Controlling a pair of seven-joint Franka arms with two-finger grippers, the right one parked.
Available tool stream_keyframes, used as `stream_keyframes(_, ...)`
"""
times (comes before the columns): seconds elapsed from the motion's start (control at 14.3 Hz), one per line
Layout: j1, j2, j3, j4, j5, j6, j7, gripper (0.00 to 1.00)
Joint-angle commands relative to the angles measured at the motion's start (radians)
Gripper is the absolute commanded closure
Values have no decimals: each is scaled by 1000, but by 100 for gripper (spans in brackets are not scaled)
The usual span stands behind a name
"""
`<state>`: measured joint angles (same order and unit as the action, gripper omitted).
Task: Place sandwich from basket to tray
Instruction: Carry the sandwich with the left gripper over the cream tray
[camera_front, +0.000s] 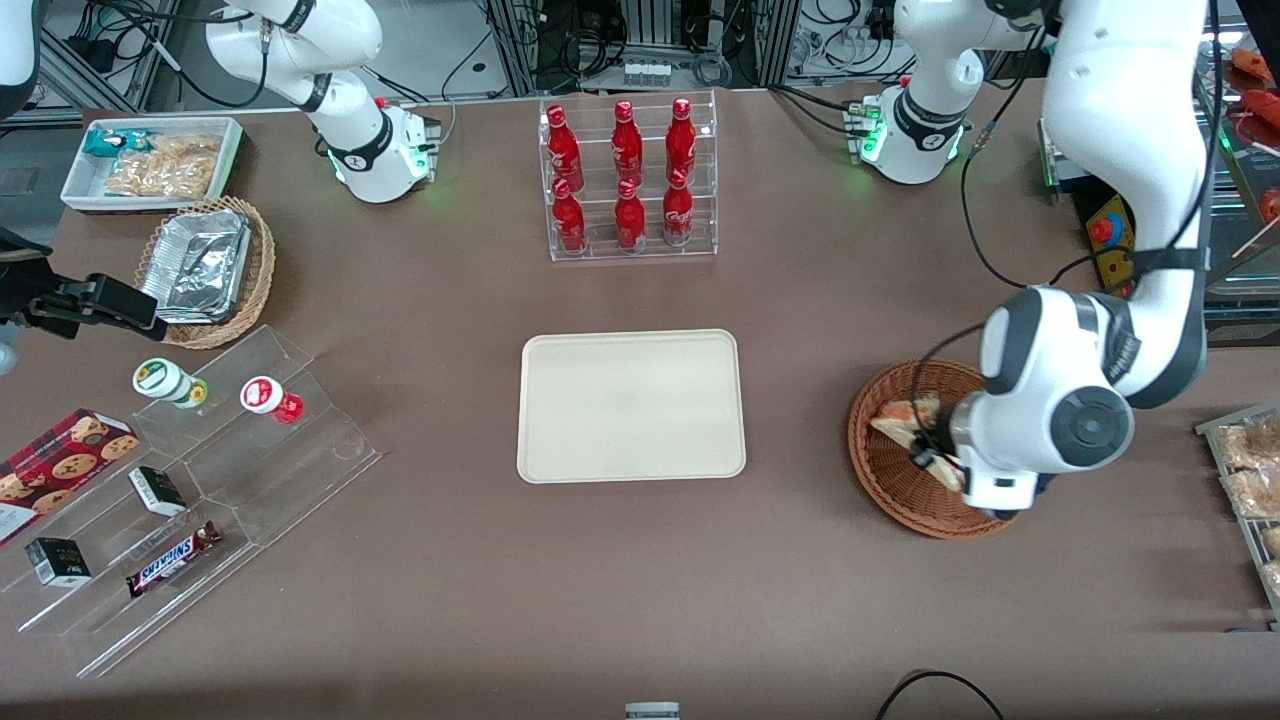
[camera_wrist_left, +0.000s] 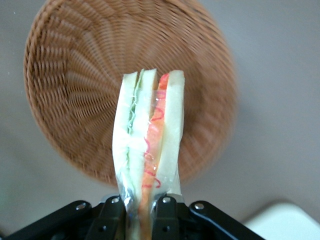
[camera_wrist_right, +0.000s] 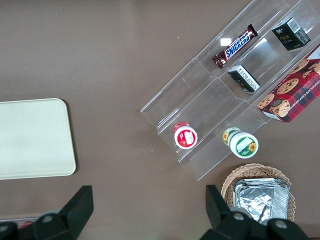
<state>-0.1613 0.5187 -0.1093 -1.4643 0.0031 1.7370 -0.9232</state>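
The sandwich is a clear-wrapped wedge of white bread with green and red-orange layers. My left gripper is shut on its narrow end and holds it over the round reddish-brown basket. In the front view the gripper is over the basket, mostly hidden by the wrist, and the sandwich sticks out toward the tray. The cream-beige tray lies flat beside the basket, toward the parked arm's end; a corner of it shows in the left wrist view.
A clear rack of red bottles stands farther from the front camera than the tray. A clear stepped shelf with snacks, a lighter basket with foil trays and a white bin lie toward the parked arm's end. A pastry rack is beside the basket.
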Motion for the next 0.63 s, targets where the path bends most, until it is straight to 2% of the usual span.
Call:
stream_keyframes(0.0, -145, 61, 10, 129, 17, -51, -25, 81)
stream_keyframes(0.35, -341, 231, 8, 327, 14, -36, -11, 81)
stream_keyframes(0.42, -369, 292, -4, 391, 12, -31, -8, 78)
stream_keyframes(0.56, -377, 378, -76, 459, 17, 16, -13, 79)
